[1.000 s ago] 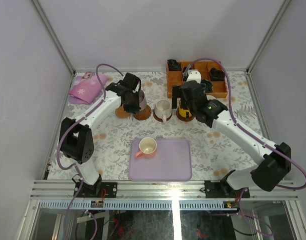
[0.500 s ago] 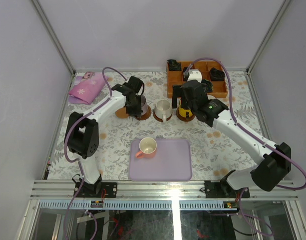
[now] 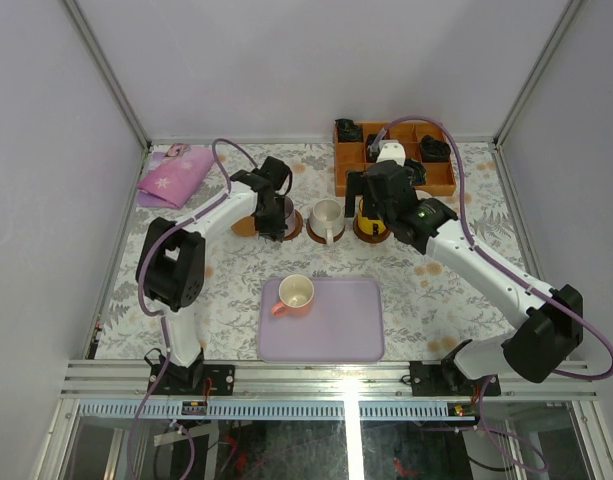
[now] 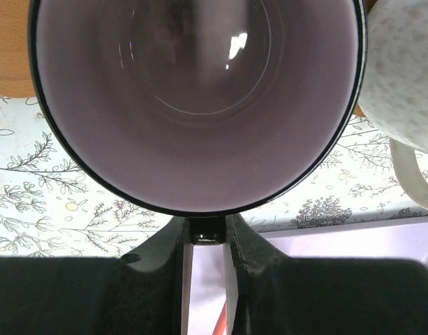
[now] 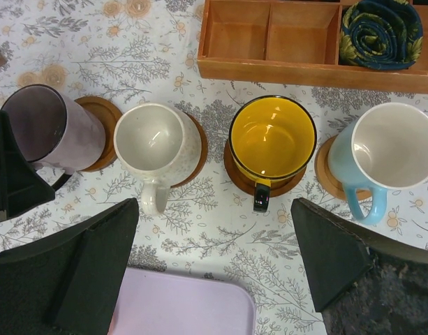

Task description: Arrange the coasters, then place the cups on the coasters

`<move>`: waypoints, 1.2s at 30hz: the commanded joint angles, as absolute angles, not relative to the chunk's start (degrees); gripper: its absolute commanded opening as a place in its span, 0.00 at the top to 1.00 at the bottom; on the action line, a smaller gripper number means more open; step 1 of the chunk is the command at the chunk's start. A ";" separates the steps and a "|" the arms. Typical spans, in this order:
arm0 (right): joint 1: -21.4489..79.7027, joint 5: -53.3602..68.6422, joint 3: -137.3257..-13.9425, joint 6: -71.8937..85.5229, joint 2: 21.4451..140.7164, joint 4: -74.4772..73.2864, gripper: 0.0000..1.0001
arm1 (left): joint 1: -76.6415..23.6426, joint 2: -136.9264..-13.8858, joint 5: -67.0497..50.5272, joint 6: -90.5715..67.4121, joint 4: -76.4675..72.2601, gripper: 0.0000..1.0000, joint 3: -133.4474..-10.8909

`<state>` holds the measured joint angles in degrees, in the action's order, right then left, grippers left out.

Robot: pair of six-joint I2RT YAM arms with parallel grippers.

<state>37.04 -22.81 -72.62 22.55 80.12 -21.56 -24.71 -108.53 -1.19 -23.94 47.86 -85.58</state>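
Here, my left claw is clamped on the dark handle of the dusky purple cup, which tilts just ahead of it above a coaster. My right claw hangs spread wide over the yellow cup, seated on a second coaster directly below, white cup to its left.

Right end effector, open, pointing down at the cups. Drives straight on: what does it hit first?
Probably the yellow cup, at its near rim or handle: in the wrist view it sits ahead, between the fingers of the open right end effector. Depth is unclear; it might reach the tablecloth beside it.
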 commanded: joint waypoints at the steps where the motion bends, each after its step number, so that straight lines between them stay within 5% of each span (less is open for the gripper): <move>1: 36.49 -22.02 -72.10 23.28 78.62 -20.16 0.02 | -25.03 -108.77 -1.20 -23.50 46.57 1.00 -89.50; 36: 34.11 -17.75 -70.09 24.08 78.75 -18.28 0.01 | -25.76 -113.19 0.60 -22.95 49.26 0.99 -93.20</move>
